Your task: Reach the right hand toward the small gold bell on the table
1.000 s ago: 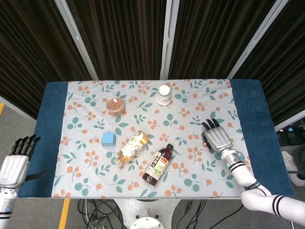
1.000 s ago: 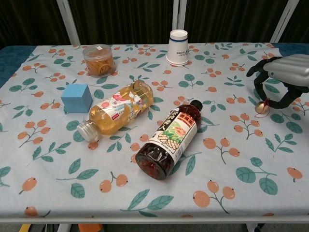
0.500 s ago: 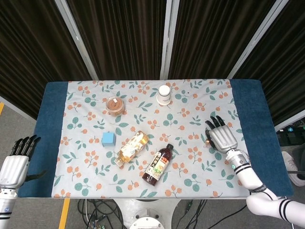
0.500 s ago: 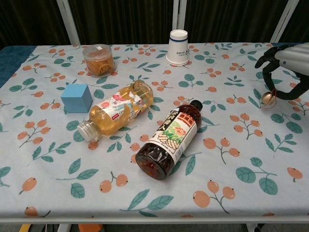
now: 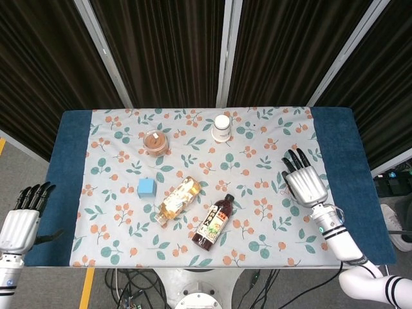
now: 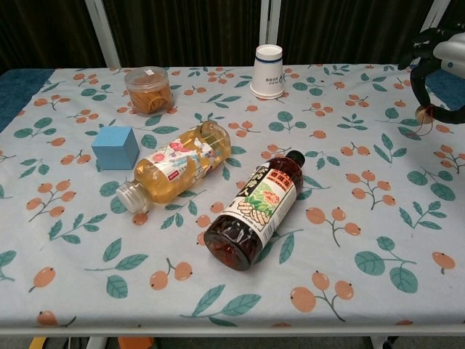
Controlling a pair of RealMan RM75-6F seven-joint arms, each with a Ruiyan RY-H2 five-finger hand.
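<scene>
The small gold bell (image 6: pixel 424 113) hangs under the curled fingers of my right hand (image 6: pixel 441 57) at the far right of the chest view, held clear of the tablecloth. In the head view my right hand (image 5: pixel 305 184) is over the right side of the floral cloth, back facing up, and it hides the bell. My left hand (image 5: pixel 23 219) hangs off the table's left edge with its fingers straight and nothing in it.
Two bottles lie on their sides mid-table: a pale tea bottle (image 6: pixel 174 166) and a dark one (image 6: pixel 256 209). A blue cube (image 6: pixel 115 147) sits to the left, a round clear tub (image 6: pixel 148 89) at the back left, and a white cup (image 6: pixel 268 70) at the back.
My right hand has risen, and the bell has gone up with it off the cloth. The left hand has stayed put.
</scene>
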